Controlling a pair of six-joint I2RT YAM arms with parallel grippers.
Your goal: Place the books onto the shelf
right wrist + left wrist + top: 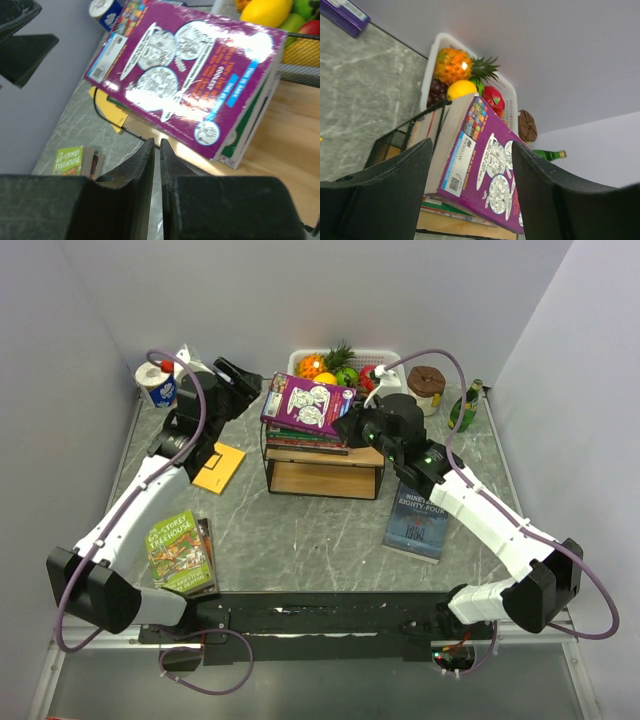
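A purple book (308,402) lies tilted on top of a stack of books (305,438) on the upper board of the shelf (365,457), overhanging its left end. My left gripper (250,380) hovers open just left of it; the left wrist view shows the purple book (485,170) beyond the spread fingers (405,175), untouched. My right gripper (348,428) is shut and empty at the book's right edge. The right wrist view shows its fingertips (156,142) just below the purple book (190,75). On the table lie a green Treehouse book (180,550), a yellow book (220,467) and a dark blue book (417,520).
A white fruit basket (385,355) stands behind the shelf. A brown jar (426,385) and a green bottle (465,405) are at the back right. A blue-and-white paper roll (157,383) sits at the back left. Grey walls close in on three sides.
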